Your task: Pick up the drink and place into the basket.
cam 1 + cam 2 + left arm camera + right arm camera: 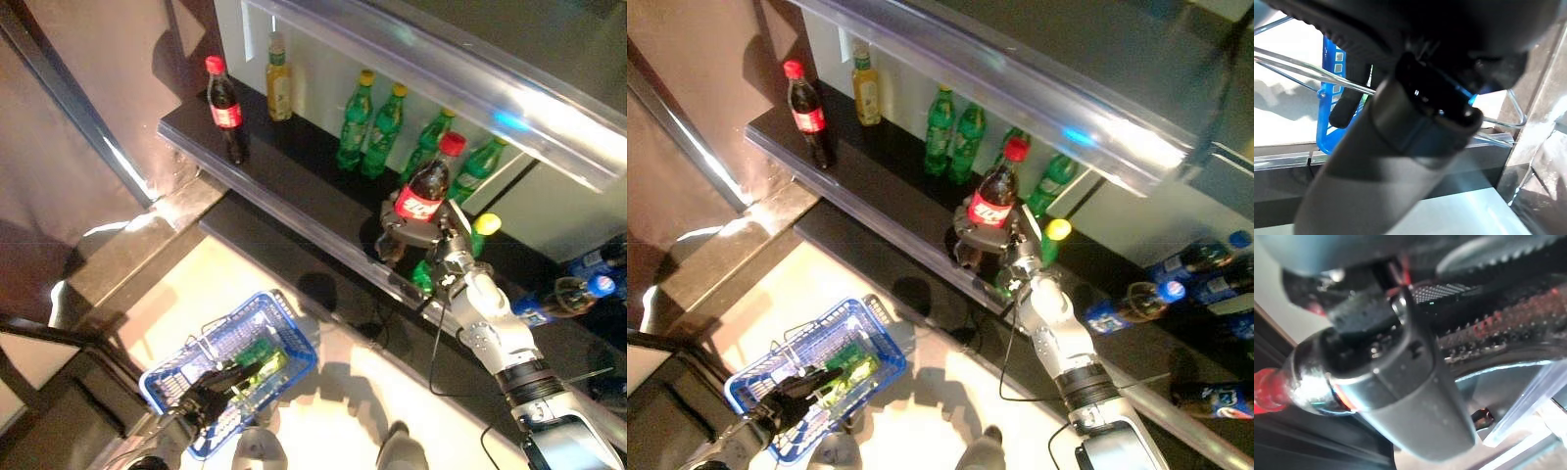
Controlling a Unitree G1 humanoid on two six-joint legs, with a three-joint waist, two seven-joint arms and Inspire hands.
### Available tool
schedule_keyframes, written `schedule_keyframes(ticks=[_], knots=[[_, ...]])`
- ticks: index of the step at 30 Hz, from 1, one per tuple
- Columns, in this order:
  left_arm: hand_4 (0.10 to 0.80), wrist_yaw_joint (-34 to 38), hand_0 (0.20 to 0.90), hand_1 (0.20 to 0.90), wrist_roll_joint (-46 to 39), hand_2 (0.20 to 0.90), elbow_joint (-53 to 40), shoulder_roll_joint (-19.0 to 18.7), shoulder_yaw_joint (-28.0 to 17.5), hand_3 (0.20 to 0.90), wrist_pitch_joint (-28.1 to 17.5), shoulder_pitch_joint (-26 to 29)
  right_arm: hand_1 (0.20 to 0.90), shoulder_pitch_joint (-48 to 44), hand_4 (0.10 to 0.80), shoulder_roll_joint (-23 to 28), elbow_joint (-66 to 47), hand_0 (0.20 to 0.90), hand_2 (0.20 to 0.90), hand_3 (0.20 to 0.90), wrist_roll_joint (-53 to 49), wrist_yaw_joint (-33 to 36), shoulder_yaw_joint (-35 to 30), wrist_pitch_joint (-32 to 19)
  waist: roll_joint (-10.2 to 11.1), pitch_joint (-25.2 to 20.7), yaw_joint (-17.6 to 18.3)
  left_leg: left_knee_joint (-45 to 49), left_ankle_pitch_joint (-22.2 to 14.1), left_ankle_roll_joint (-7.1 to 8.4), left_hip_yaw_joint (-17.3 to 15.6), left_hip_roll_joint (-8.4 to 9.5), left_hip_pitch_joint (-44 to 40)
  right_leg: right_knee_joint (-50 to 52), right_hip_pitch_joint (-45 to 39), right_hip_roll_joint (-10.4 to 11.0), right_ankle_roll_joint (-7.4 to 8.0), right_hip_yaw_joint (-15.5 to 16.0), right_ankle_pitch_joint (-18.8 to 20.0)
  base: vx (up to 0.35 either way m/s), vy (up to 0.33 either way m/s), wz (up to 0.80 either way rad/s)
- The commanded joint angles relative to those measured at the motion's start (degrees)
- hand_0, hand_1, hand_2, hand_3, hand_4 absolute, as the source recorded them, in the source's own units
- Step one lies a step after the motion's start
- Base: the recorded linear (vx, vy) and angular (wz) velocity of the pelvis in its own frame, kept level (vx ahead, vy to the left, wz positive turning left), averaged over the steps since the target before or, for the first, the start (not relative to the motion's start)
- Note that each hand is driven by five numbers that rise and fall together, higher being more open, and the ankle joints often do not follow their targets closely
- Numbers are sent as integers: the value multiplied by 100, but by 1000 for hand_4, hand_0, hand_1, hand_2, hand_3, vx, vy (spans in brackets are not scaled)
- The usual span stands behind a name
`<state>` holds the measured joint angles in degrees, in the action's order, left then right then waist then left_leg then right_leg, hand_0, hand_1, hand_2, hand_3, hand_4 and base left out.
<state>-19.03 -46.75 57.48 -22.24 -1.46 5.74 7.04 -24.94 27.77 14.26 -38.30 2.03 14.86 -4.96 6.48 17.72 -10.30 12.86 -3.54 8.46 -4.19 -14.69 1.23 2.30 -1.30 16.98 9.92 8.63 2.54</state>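
Gripping cola bottle (pixel 423 191) at shelf edge (pixel 294 211), right hand (pixel 431 245) curled round its lower body.
Clear of green bottles (pixel 370 122) behind; left hand (pixel 211 384) clasping blue basket (pixel 294 338) handle below.

The right arm (pixel 495 328) is silver-grey, built of rounded segments, with a black ribbed band behind them and a pale grey casing beyond. Its right hand (pixel 428 250) is dark. The left hand (pixel 211 384) is dark too, fingers (pixel 1348 105) black and rounded.
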Motion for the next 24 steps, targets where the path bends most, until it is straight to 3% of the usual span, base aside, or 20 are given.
schedule_keyframes(ticks=[1,2,3,5,6,8,9,12,15,16,17,19,24], knots=[[100,-500,300,300,-221,300,-420,-132,519,200,-184,87,300,-637,100,121,-945,300,300,200,-221,111,-480,-1033,-144,-1133,126,-685,261,-174,449,289,206,186,-392,78,334,149,-260,-243,-517,-16],[100,-508,300,300,-316,300,-434,-109,558,200,-213,84,300,-667,100,127,-985,300,300,200,-219,129,-463,-933,-182,-1121,114,-748,399,-69,483,167,226,207,-419,-8,285,255,-359,-254,-540,-28],[100,-538,300,300,-487,300,-501,-7,618,200,-266,-30,300,-777,100,159,-965,300,300,200,-79,232,-371,-780,-322,-1093,163,-1076,872,146,453,-119,222,267,-390,-324,72,233,-545,-164,-342,-15],[100,-597,300,300,-515,300,-567,41,613,200,-223,-79,300,-797,100,186,-956,300,300,200,-47,271,-357,-727,-366,-1054,190,-1173,1087,206,392,-236,320,265,-462,-477,-29,207,-608,-132,-216,27],[100,-658,300,300,-601,300,-675,116,629,200,-167,-110,300,-771,100,199,-962,300,300,200,34,255,-352,-693,-380,-941,267,-1077,1212,155,219,-258,611,232,-603,-679,-201,182,-697,-196,-255,49],[100,-678,300,300,-572,300,-759,187,640,200,-177,-140,300,-717,100,304,-983,300,300,200,22,245,-346,-732,-375,-913,320,-998,1166,72,55,-162,675,126,-642,-781,-299,239,-684,-242,-215,79],[100,-714,300,300,-741,300,-790,270,682,200,-264,-164,300,-653,100,415,-967,300,300,200,32,100,-378,-778,-356,-920,378,-824,990,-17,-49,101,690,12,-621,-798,-383,358,-627,-246,-145,75],[100,-768,300,300,-832,300,-823,357,614,200,-385,-317,300,-578,100,483,-914,300,300,200,77,-156,-428,-758,-262,-945,380,-122,436,-179,38,779,580,-65,-448,-761,-492,453,-437,-201,-86,44],[100,-767,300,300,-823,300,-800,364,546,200,-370,-375,300,-558,100,477,-937,300,300,200,81,-176,-443,-666,-267,-1011,417,-136,254,-243,14,988,329,-62,-415,-793,-506,491,-396,-60,34,26],[100,-755,300,300,-816,300,-798,364,540,200,-356,-371,300,-537,100,478,-968,300,300,200,90,-155,-441,-637,-287,-1035,433,-224,255,-235,-19,1004,247,-84,-420,-812,-500,513,-381,-2,133,40],[100,-793,300,300,-741,300,-782,368,549,200,-280,-351,300,-446,100,509,-1087,300,300,200,182,-57,-468,-563,-367,-1098,499,-620,395,-156,-238,899,91,-135,-489,-914,-518,586,-409,36,142,49],[100,-806,300,300,-656,300,-681,407,564,200,-307,-328,300,-299,100,540,-1158,300,300,200,156,-85,-584,-531,-404,-1178,526,-947,500,-120,-271,860,-34,-156,-544,-959,-508,650,-447,44,126,64],[100,-859,300,300,-636,300,-558,430,545,200,-427,-395,300,-176,100,514,-1210,300,300,200,13,-212,-620,-498,-403,-1271,501,-1096,405,-186,-264,984,-278,-249,-563,-896,-435,729,-363,33,64,32]])
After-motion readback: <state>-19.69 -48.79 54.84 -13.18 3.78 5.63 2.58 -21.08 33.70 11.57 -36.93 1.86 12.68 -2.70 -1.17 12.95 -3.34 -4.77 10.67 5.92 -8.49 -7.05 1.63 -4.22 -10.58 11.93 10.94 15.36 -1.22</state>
